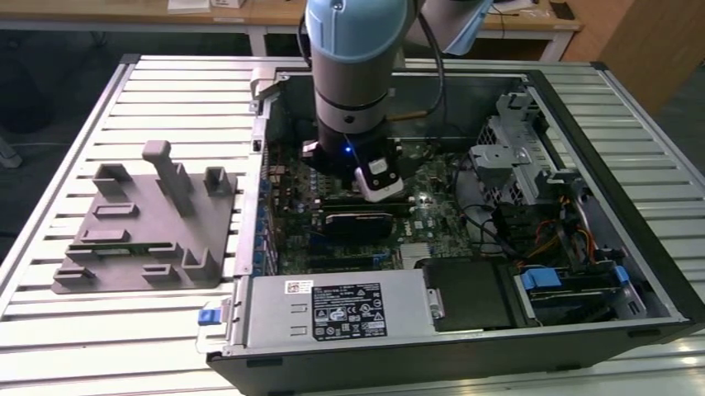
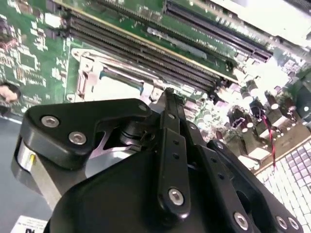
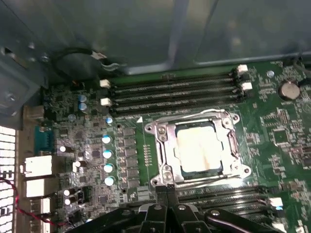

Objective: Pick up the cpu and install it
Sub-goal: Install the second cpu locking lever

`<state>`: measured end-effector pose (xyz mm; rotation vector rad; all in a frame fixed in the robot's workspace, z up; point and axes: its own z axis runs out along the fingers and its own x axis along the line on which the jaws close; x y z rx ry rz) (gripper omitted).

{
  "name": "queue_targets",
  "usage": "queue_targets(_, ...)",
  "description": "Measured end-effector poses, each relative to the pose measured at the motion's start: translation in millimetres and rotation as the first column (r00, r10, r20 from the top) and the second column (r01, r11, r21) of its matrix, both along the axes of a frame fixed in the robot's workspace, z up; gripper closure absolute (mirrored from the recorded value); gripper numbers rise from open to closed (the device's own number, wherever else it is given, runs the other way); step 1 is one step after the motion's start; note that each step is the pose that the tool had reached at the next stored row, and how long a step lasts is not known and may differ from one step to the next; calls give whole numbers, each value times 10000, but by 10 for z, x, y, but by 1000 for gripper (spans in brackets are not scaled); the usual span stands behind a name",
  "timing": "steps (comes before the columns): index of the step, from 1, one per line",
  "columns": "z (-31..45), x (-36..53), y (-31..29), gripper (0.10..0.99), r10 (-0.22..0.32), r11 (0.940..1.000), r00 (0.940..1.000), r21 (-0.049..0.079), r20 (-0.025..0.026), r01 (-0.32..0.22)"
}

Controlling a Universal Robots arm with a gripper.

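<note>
Sitting flat in the metal-framed socket on the green motherboard, the cpu shows its pale shiny top in the first wrist view; in the second wrist view a strip of the same chip peeks out past the black linkage. Gripper is just beside the socket's edge, fingers pressed together with nothing between them — closed tips, no hold on the chip. In the second wrist view the joined fingertips point toward the socket frame. Long black memory slots run along one side of the socket, another bank on the side near the gripper. A row of small round capacitors lines the board next to the socket. In the exterior view the arm reaches down into the open computer case, wrist over the middle of the board. Power supply box sits at the case's near edge. Grey plastic tray lies on the slatted table at the exterior view's left, well apart from the gripper — outside the case.
</note>
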<state>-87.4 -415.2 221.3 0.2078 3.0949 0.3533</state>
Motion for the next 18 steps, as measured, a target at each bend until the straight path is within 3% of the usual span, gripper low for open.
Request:
queue_targets(7, -2, 165, 53, 980, -111, 9999, 9999, -76, 1, 111)
queue_targets(12, -4, 259, 139, 980, -119, 9999, 9999, -110, 1, 119)
queue_targets(18, -10, 348, 207, 980, -135, 9993, 9999, -357, 4, 135)
